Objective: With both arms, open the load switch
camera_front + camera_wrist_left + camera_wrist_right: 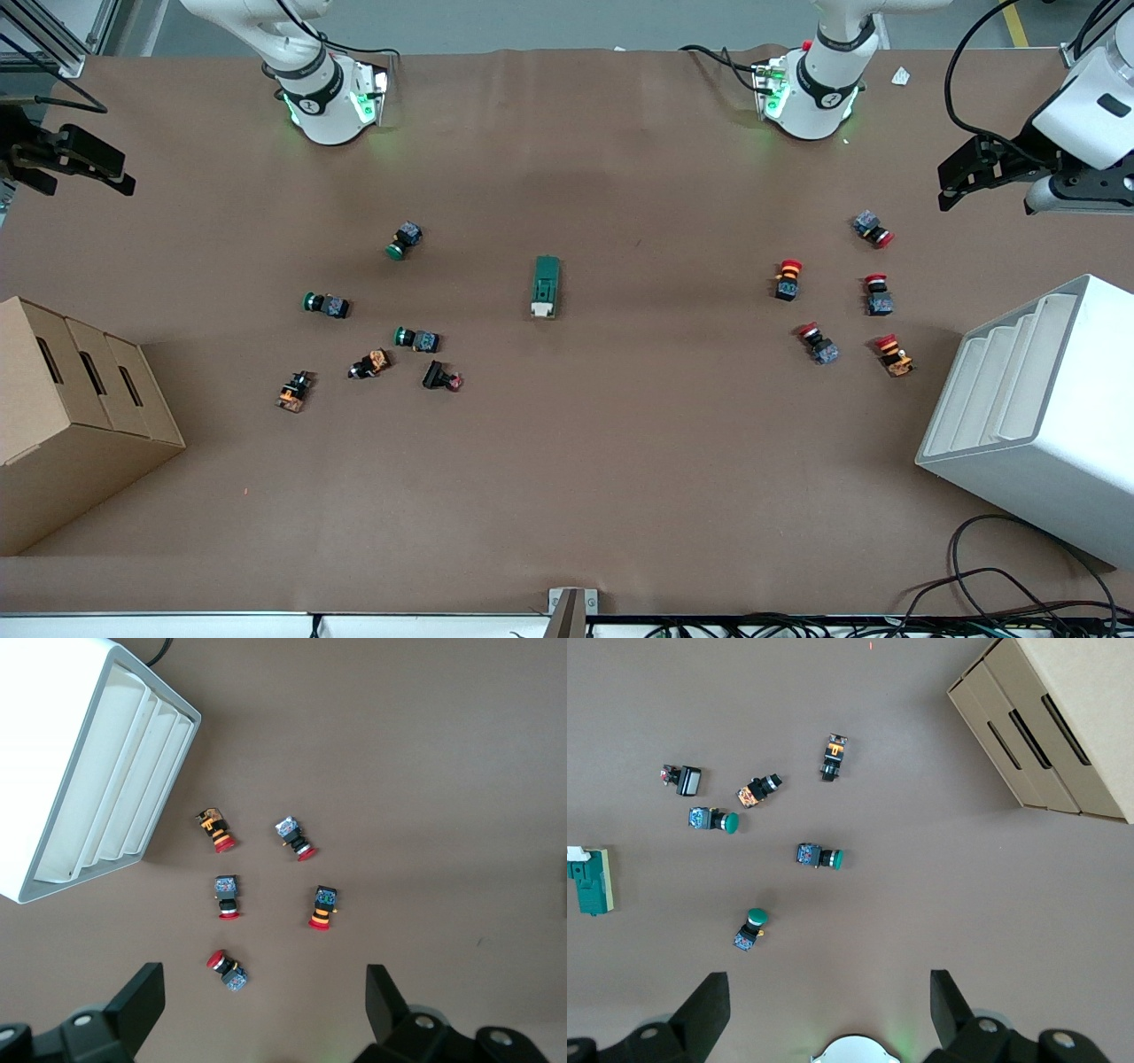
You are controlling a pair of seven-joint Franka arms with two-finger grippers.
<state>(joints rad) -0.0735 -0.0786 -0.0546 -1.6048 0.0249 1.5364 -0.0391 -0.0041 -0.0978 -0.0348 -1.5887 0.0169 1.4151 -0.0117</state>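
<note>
Table (620, 496): brown, load switch (546, 286) untouched mid-table.
Left tool (266, 1010): wide open, empty, over red buttons (266, 895).
Right tool (830, 1010): same, over green buttons (780, 877).
Next: you bring both to the switch.

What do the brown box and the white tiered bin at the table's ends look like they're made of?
The brown slotted box looks like matte corrugated cardboard, with folded edges and cut slots. The white stepped bin looks like smooth moulded plastic, evenly coloured with rounded corners, though painted metal can't be ruled out.

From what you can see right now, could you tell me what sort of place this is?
Probably a robotics lab or test cell: two arms bolted to a brown-covered table, the load switch among scattered push buttons, and loose cables along the edge.
</note>
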